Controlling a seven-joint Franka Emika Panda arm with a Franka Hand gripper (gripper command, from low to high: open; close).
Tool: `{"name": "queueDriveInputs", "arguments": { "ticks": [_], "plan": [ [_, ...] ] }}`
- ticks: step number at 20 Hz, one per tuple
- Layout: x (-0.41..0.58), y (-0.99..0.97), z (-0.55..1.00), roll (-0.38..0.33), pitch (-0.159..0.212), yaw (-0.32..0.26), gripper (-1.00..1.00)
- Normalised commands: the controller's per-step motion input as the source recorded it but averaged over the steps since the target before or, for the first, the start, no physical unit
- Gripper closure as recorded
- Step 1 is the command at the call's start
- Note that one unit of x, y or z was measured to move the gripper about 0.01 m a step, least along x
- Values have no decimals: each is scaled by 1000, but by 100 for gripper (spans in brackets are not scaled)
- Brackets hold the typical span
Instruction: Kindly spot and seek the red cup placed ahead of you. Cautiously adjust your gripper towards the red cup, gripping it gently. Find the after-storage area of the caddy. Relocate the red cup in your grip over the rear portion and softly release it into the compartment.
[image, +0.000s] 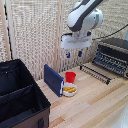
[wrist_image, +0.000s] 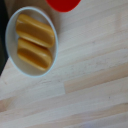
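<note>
The red cup (image: 70, 77) stands upright on the wooden table, to the right of the dark blue box (image: 53, 79) and just behind a white bowl of yellow food. The wrist view catches only its rim (wrist_image: 63, 4) at the picture's edge. My gripper (image: 74, 54) hangs well above the cup, a little toward the exterior view's right, with its blue-tipped fingers apart and nothing between them. The fingers do not show in the wrist view. The black caddy (image: 20, 100) with its inner divider (image: 16, 92) sits at the exterior view's left.
The white bowl (image: 69, 90) with yellow food pieces lies right in front of the cup; it fills part of the wrist view (wrist_image: 31, 41). A black toaster oven (image: 112, 55) and a wire rack (image: 95, 72) stand at the exterior view's right. A bamboo screen backs the table.
</note>
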Motion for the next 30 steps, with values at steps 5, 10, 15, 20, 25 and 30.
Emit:
{"name": "queueDriveInputs", "arguments": {
  "ticks": [5,10,15,20,25,30],
  "plan": [
    [158,-421,-313,41,10,0,-100],
    [88,-291,-365,6,64,0,-100],
    [0,-134,-437,0,128,-3,-100],
    [99,27,-396,-2,101,0,-100],
    [156,145,-331,-22,40,0,-100],
    [62,169,-232,-46,16,0,-100]
  ]
}}
